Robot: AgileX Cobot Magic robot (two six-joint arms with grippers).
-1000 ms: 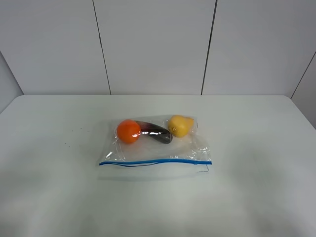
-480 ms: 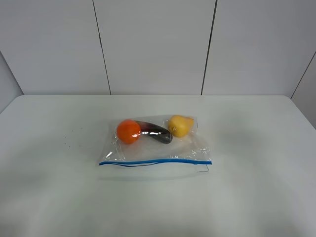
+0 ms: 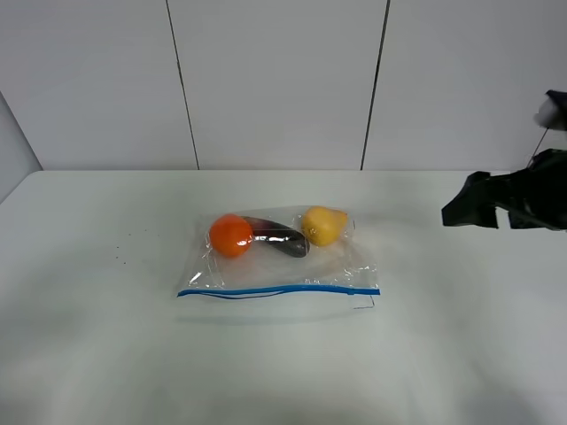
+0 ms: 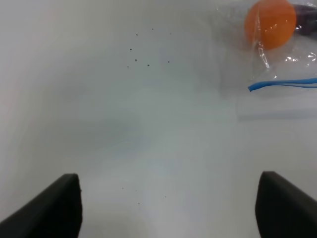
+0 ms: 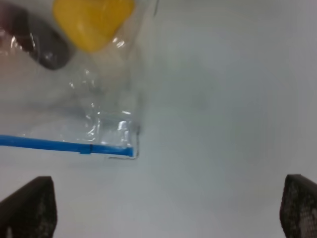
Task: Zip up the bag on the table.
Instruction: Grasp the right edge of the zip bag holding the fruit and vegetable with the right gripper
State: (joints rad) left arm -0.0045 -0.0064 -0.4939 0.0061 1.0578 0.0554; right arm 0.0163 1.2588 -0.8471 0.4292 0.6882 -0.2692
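Observation:
The bag lies flat in the middle of the table. It is clear and crinkly, with its blue seal strip along the near edge. An orange fruit, a dark purple one and a yellow one show through it. My right gripper hangs above the table at the far right, well away from the bag. In the right wrist view the right gripper is open over bare table, with the bag's strip end ahead to the left. My left gripper is open over bare table, with the bag's corner ahead.
Small dark specks dot the table left of the bag. A thin black corner mark sits by the strip's right end. Grey wall panels stand behind the table's far edge.
My right arm has come into the exterior high view from the right edge. The bag and fruit have not moved.

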